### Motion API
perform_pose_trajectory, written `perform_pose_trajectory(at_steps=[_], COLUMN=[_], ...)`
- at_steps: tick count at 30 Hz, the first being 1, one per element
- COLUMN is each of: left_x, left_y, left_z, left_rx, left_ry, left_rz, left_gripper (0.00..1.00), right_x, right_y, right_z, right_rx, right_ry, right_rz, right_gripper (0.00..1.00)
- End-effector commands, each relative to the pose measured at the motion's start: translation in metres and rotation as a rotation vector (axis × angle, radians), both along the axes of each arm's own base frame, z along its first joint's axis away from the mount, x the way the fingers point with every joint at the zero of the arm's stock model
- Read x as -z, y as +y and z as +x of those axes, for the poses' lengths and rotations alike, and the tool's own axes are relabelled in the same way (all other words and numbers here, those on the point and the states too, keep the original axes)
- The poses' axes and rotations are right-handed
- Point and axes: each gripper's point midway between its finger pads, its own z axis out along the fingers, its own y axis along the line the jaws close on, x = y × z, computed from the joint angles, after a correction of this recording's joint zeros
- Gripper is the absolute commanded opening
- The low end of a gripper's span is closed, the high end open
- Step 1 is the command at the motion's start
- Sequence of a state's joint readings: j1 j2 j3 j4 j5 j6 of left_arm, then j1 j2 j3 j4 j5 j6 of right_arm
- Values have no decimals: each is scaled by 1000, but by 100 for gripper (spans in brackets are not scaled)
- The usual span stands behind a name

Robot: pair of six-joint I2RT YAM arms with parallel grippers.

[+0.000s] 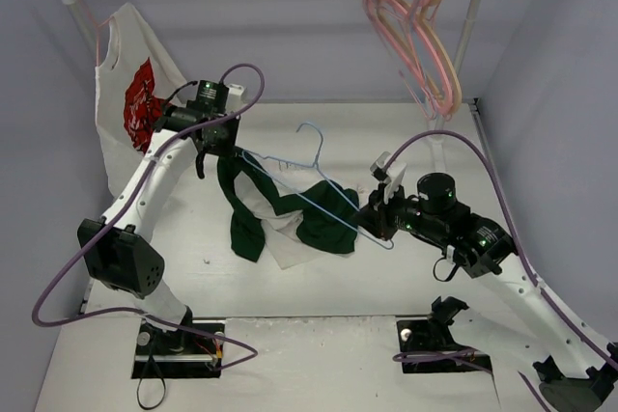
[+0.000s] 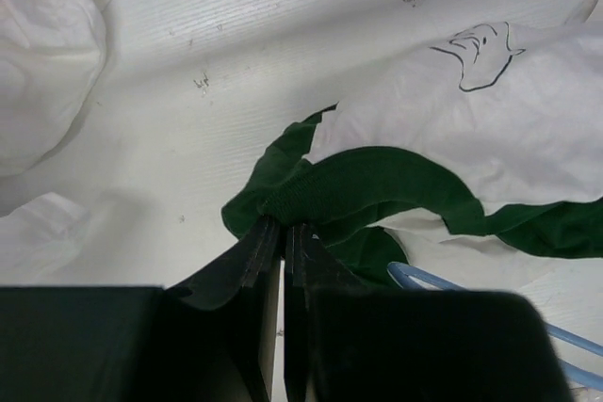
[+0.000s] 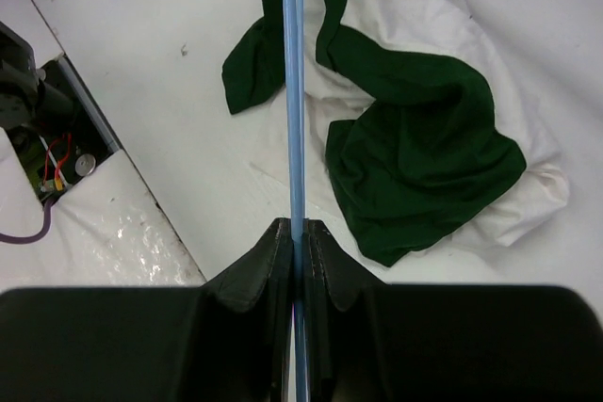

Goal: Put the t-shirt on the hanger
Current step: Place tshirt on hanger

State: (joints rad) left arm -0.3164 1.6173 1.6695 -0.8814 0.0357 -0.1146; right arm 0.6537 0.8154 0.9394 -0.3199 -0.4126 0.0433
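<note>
Centre frame: t-shirt (image 1: 282, 222) is lying crumpled, soft and limp, likely best taken at the collar | left gripper (image 2: 283, 229) is clenching its green band | right gripper (image 3: 297, 229) is pinching the hanger (image 3: 294, 91), a light, stiff wire.

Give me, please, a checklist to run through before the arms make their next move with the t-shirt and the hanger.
1. Left gripper shut on the green trim of the t-shirt: ok.
2. Right gripper shut on the wire of the hanger: ok.
3. Hanger top clear of cloth: ok.
4. Hanger end inside the neck opening: cannot tell.
5. T-shirt spread out, not bunched: not ok; most of it lies crumpled on the table.
</note>
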Motion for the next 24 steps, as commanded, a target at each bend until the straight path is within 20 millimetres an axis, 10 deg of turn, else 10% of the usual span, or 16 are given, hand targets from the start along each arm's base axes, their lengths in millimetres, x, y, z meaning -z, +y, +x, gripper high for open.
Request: perform_pose_trajectory(at_steps=[1, 24], left_x=[-31, -15], left_y=[1, 9], left_z=[5, -26], left_rx=[9, 18], left_ry=[-47, 78], left_rz=[-38, -15], left_gripper=[0, 0], right_x=[-11, 3], right_y=[13, 23], right_z=[1, 5], right_rx=[-49, -14], right_ry=[-45, -56], right_rz=[37, -34], right_gripper=[0, 0])
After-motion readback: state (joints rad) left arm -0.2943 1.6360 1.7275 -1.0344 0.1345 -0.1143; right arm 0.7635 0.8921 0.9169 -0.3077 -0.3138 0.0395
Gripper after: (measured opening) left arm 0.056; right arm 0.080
